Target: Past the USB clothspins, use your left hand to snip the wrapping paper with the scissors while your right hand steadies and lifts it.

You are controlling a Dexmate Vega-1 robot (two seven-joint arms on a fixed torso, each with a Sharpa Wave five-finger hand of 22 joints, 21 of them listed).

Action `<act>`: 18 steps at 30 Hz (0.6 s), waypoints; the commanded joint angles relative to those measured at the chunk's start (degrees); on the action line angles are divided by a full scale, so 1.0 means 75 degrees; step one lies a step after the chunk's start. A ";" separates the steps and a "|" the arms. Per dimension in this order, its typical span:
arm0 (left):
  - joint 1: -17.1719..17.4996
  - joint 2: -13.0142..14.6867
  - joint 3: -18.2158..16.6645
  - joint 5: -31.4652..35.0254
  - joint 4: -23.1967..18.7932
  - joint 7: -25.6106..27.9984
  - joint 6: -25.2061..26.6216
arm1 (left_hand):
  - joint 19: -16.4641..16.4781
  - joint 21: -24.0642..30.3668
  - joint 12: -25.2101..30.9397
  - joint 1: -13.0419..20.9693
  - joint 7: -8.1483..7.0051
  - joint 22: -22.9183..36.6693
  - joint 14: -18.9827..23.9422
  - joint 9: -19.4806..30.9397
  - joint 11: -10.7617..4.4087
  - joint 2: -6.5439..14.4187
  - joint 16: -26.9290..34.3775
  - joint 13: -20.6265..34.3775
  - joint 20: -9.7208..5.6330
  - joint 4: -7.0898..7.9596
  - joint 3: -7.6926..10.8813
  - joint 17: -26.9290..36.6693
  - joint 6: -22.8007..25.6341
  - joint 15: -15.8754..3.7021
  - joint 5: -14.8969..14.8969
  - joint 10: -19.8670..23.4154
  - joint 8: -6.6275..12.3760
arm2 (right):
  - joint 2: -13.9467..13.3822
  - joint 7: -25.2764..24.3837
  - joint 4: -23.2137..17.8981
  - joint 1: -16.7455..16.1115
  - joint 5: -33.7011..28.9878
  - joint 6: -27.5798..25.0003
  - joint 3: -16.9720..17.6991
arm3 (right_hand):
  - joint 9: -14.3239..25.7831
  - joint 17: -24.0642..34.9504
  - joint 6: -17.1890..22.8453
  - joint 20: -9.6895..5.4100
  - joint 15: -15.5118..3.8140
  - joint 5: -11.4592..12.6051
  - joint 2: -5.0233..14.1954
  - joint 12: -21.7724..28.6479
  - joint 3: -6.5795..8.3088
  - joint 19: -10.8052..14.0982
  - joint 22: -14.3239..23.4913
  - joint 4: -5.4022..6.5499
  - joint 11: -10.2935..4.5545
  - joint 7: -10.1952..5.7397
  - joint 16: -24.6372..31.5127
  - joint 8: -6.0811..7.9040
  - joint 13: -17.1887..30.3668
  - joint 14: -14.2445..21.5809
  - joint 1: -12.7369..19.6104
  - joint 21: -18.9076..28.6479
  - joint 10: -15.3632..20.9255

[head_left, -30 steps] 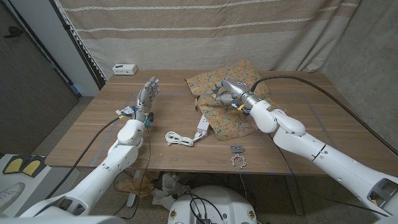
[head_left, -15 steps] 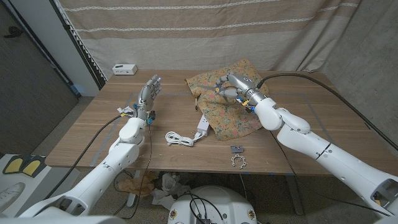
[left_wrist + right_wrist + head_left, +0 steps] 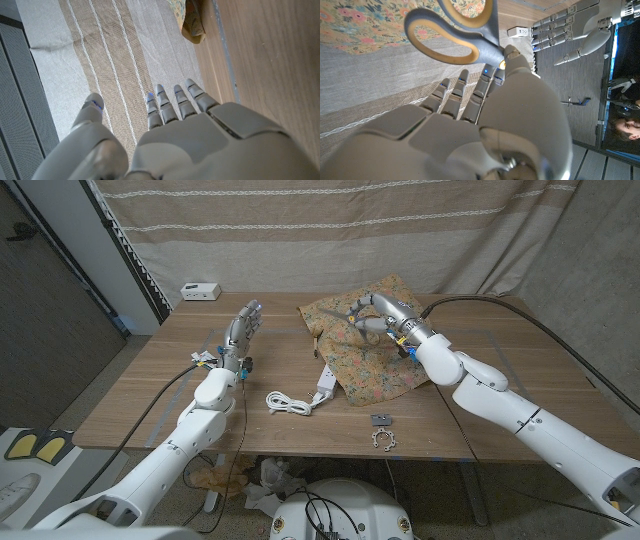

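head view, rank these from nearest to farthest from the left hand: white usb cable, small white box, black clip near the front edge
From the left hand:
1. white usb cable, toward the table's front, slightly to its right.
2. small white box, at the far left corner, close to the cable's distance but seemingly a little farther.
3. black clip, near the front edge, well to the right.
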 commanded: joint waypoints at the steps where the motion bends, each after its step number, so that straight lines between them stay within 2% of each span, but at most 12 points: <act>1: -0.0121 -0.0047 0.0056 0.0074 0.0116 -0.0059 -0.0045 | 0.0096 -0.0008 0.0053 0.0042 0.0011 0.0028 0.0062 0.0009 0.0001 0.0034 0.0018 0.0006 -0.0305 -0.0015 -0.0028 0.0018 -0.0035 -0.0853 0.0062 0.0089 -0.0036 | 0.0007 -0.0052 0.0117 -0.0085 0.0612 0.0413 0.0286 | 0.0002 0.0026 0.0487 0.0014 -0.1237 -0.0011 0.0178 0.0066 0.0038 0.0110 0.0027 0.0043 -0.0515 -0.0375 0.0053 0.0068 0.0163 0.0062 0.0206 -0.0030 0.1479; 5: -0.0181 -0.0048 0.0076 0.0079 0.0159 -0.0111 -0.0039 | 0.0101 -0.0013 0.0049 0.0045 0.0012 0.0028 0.0078 0.0009 0.0019 0.0034 0.0021 0.0007 -0.0307 -0.0016 -0.0029 0.0019 -0.0040 -0.0853 0.0063 0.0091 -0.0043 | 0.0080 0.0061 0.0325 -0.0088 0.1186 0.0786 0.0410 | -0.0007 0.0023 0.0496 -0.0002 -0.1226 -0.0026 0.0154 0.0069 0.0030 0.0122 0.0028 0.0037 -0.0500 -0.0366 0.0021 0.0069 0.0152 -0.0004 0.0214 -0.0031 0.1499; 9: -0.0184 -0.0023 0.0075 0.0112 0.0100 -0.0059 0.0007 | 0.0102 -0.0021 0.0045 0.0048 0.0009 0.0029 0.0086 0.0009 0.0003 0.0033 0.0021 0.0007 -0.0302 -0.0016 -0.0030 0.0019 -0.0046 -0.0851 0.0063 0.0090 -0.0051 | 0.0090 -0.0290 0.0243 -0.0189 0.1034 0.0929 0.0508 | -0.0016 0.0023 0.0513 0.0006 -0.1224 -0.0037 0.0157 0.0075 0.0030 0.0126 0.0028 0.0041 -0.0496 -0.0379 -0.0001 0.0073 0.0150 -0.0051 0.0218 -0.0033 0.1516; 18: -0.0210 -0.0062 0.0096 0.0078 0.0134 -0.0095 0.0011 | 0.0109 -0.0034 0.0044 0.0050 0.0010 0.0029 0.0086 0.0009 0.0009 0.0030 0.0016 0.0008 -0.0301 -0.0015 -0.0034 0.0020 -0.0056 -0.0850 0.0064 0.0109 -0.0064 | 0.0281 -0.0005 0.0559 -0.0191 0.1968 0.1460 0.0640 | -0.0031 0.0026 0.0544 0.0012 -0.1226 -0.0049 0.0153 0.0090 0.0024 0.0129 0.0029 0.0049 -0.0504 -0.0391 -0.0012 0.0082 0.0132 -0.0069 0.0215 -0.0039 0.1581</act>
